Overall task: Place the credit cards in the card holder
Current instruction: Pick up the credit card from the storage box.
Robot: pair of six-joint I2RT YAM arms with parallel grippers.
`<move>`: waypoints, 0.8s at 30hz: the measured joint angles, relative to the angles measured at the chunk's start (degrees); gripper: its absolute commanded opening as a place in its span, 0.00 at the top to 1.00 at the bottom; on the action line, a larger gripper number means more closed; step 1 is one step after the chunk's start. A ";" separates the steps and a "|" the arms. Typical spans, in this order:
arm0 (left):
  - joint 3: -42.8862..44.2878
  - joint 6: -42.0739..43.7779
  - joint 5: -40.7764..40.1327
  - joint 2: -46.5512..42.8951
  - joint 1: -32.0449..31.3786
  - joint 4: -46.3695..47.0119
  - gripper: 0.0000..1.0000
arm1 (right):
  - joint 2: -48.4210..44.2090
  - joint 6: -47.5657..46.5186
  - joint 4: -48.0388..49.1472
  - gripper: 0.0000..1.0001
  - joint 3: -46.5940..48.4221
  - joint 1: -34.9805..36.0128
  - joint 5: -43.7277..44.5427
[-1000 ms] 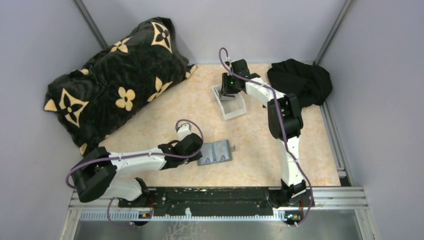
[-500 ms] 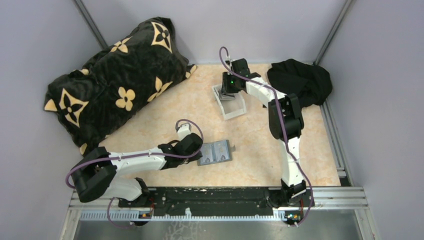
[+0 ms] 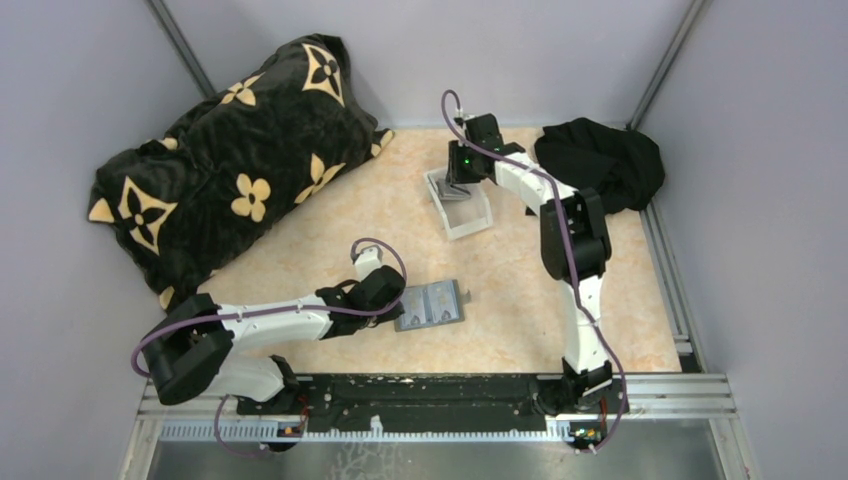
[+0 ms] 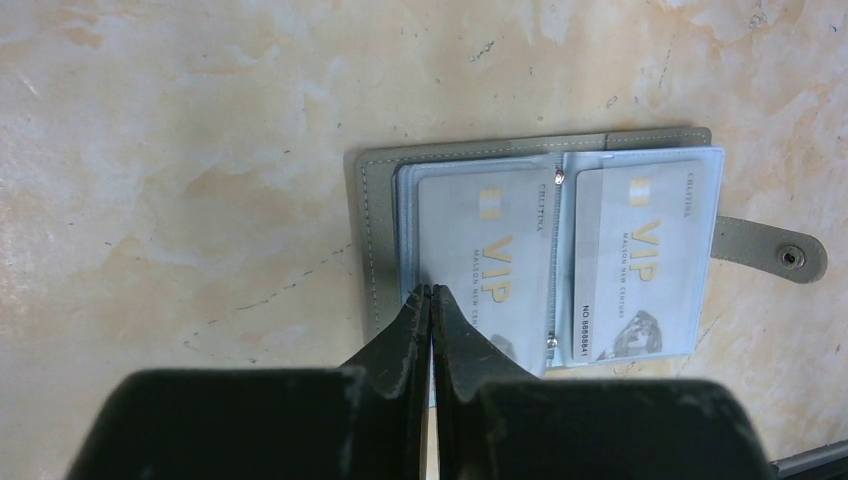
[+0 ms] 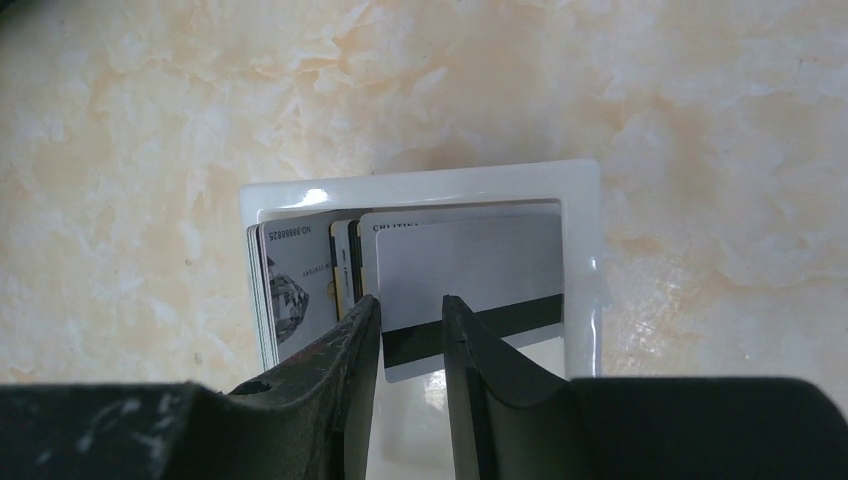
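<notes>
The grey card holder [image 4: 375, 240] lies open on the table, with one VIP credit card [image 4: 485, 250] in its left panel and another [image 4: 640, 250] in its right panel. My left gripper [image 4: 432, 290] is shut, its tips resting on the near edge of the left panel. In the top view the card holder [image 3: 432, 306] sits just right of the left gripper [image 3: 400, 300]. My right gripper [image 5: 407, 305] is open over the white tray [image 5: 420, 185]. Below its jaws a credit card [image 5: 470, 260] shows its black stripe, and more credit cards [image 5: 295, 290] lean at the tray's left.
A black pillow with tan flowers [image 3: 230, 160] fills the back left. A black cloth [image 3: 600, 165] lies at the back right by the wall. The tray [image 3: 478, 222] stands at the back centre. The holder's snap strap [image 4: 775, 250] sticks out to its right.
The right wrist has shifted slightly over the tray. The left arm and the card holder have not moved.
</notes>
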 measured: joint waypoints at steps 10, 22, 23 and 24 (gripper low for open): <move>0.00 0.00 0.42 0.00 0.00 0.24 0.93 | -1.20 -2.43 -1.44 0.71 0.15 -0.02 3.28; 0.00 0.00 0.87 0.11 0.00 1.09 0.93 | -1.22 -7.30 -4.09 0.72 0.83 -0.02 12.15; 0.00 0.00 0.87 0.15 0.00 1.11 0.93 | -1.22 -7.69 -4.28 0.73 0.83 0.00 13.11; 0.00 0.00 0.87 0.15 0.00 1.14 0.93 | -1.22 -8.02 -4.39 0.73 0.83 0.00 13.73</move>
